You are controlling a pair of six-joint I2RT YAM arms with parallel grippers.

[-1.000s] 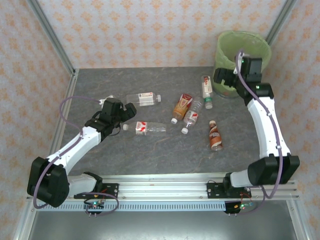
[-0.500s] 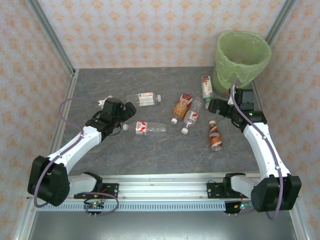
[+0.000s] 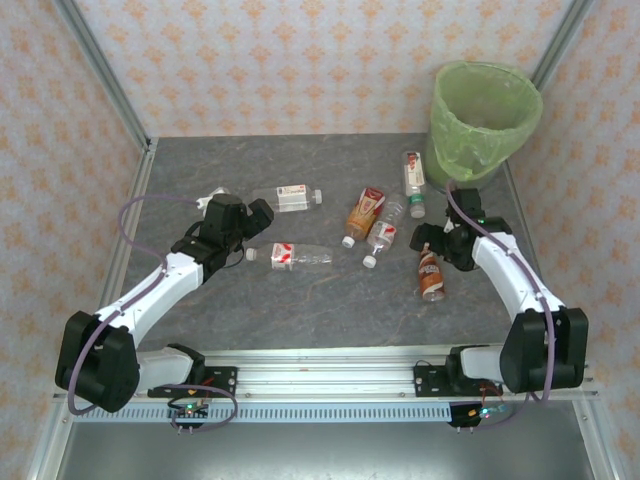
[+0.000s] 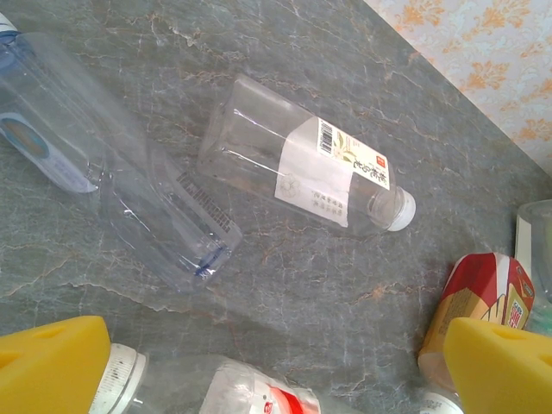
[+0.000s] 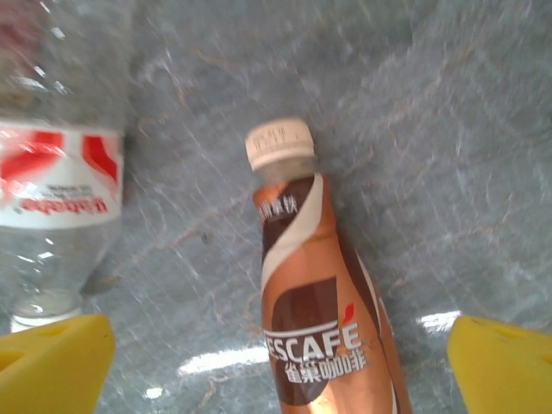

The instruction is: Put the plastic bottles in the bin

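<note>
Our right gripper (image 3: 434,243) stands spread wide, its yellow fingertips (image 5: 53,360) on either side of the brown coffee bottle (image 3: 431,273), which lies flat on the grey table (image 3: 300,310) with its white cap pointing away from the wrist camera; we cannot tell whether the pads touch it. Just to the left of it in that wrist view lies a clear bottle with a red-and-white label (image 5: 53,172). Our left gripper (image 3: 256,215) is also fully spread and holds nothing, and it sits above the capped end of a second red-and-white labelled bottle (image 3: 298,256), whose white cap is right beside one yellow fingertip (image 4: 52,369). Beyond it lie a clear bottle with a white label (image 4: 297,168) and a crumpled clear bottle with a blue label (image 4: 103,172), close together. Toward the middle of the table we see a crushed orange-labelled bottle (image 3: 364,213), and farther right a white-and-red-labelled bottle (image 3: 414,180) near the foot of the bin (image 3: 470,150). The bin stands in the far right corner, lined with a light-green bag, well apart from our left gripper.
</note>
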